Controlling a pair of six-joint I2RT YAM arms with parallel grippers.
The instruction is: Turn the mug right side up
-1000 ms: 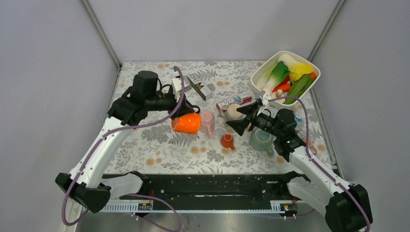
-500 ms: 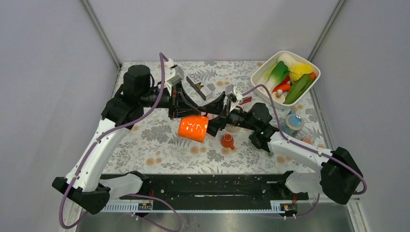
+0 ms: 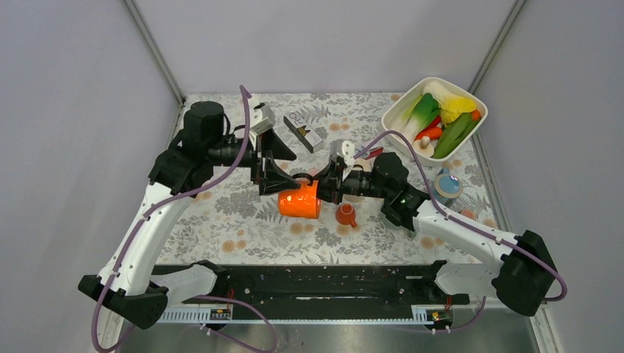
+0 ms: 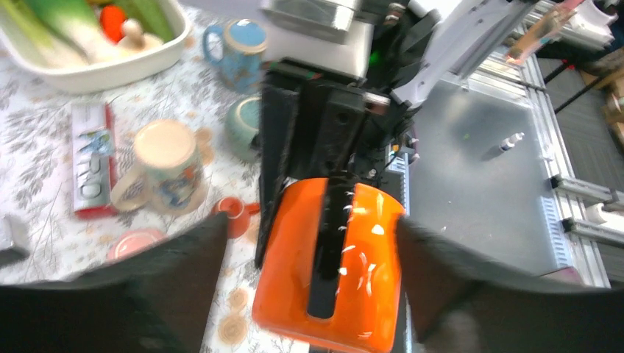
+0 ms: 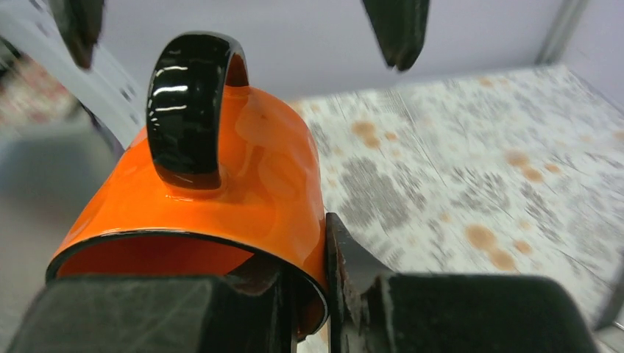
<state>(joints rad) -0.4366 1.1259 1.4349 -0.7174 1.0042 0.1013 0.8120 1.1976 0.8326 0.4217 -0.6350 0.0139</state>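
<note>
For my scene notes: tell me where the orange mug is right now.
In the top view the orange mug is mid-table, its rim pinched by the right gripper, between the open left gripper and the small orange cup.

Pale grey walls, slanted metal corner posts, table with leaf-and-flower patterned top, black rail along near edge, even light.

Six cups and mugs: one orange mug, one cream mug, one blue mug, one teal mug, one small orange cup, one pink cup. Two cartons toward the tabletop's far edge: white carton, red carton. One vegetable tub, far right corner.
</note>
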